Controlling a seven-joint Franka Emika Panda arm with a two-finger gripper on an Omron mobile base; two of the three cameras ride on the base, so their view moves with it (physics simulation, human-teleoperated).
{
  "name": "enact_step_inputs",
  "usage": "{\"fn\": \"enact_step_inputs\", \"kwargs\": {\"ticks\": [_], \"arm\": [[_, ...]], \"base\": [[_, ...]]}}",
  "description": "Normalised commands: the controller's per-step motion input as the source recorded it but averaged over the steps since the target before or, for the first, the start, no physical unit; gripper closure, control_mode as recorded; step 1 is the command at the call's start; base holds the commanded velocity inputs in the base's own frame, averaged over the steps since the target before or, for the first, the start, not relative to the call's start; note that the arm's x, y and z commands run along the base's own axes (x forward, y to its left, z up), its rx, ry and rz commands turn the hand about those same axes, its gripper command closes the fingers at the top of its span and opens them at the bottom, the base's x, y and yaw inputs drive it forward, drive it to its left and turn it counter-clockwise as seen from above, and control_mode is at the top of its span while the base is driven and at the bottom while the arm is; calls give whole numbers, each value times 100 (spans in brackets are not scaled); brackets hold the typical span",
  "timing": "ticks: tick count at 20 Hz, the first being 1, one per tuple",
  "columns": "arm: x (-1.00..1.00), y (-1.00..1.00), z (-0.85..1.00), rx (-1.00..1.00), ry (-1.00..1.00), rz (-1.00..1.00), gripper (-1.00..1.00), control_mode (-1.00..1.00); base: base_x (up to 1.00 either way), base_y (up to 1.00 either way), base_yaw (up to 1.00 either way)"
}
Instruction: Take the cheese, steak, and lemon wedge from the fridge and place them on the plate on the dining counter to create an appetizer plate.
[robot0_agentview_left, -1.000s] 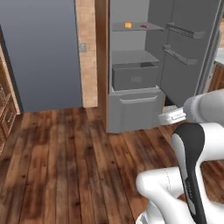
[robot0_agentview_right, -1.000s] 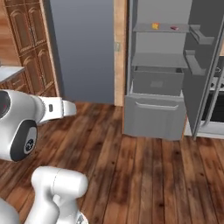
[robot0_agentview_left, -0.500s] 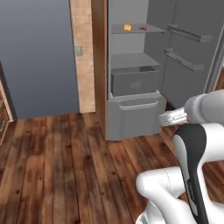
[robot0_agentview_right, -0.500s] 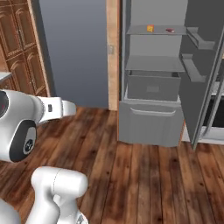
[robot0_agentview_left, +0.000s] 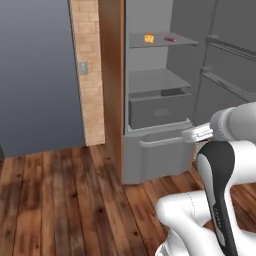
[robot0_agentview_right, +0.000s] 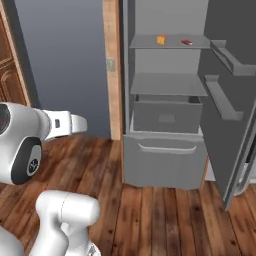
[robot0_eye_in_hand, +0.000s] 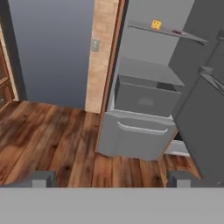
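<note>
Well, the fridge (robot0_agentview_left: 155, 100) stands open ahead, door swung off to the right w/ its rails showing. Up on the top shelf (robot0_agentview_right: 170, 42) sits the cheese (robot0_agentview_left: 149, 38), small orange-yellow bit, and just right of it a flat red piece, prob. the steak (robot0_agentview_left: 170, 38), though it's too small to be sure. The two lie near each other, not touching. Lemon wedge: can't pick it out. Below that shelf is a bare grey one, then a grey drawer (robot0_agentview_right: 167, 114) pulled out a little, and a bigger bottom drawer (robot0_agentview_left: 157, 155) w/ a curved handle. A wood-brown panel runs up the fridge's left side, w/ a brick strip and dark grey wall beside it. Floor is dark wood planks. The gripper (robot0_eye_in_hand: 111, 178) hangs out in front, well short of the fridge, fingers (robot0_eye_in_hand: 43, 178) spread wide apart, nothing between them.
</note>
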Motion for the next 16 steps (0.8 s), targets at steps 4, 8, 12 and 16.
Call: {"fn": "enact_step_inputs", "kwargs": {"ticks": [4, 8, 12, 16], "arm": [[0, 0, 0, 0, 0, 0, -100, 100], [0, 0, 0, 0, 0, 0, -100, 100], [0, 0, 0, 0, 0, 0, -100, 100], [0, 0, 0, 0, 0, 0, -100, 100]], "base": [[100, 0, -17], [100, -11, -14], [98, -31, -10], [81, -52, -6]]}}
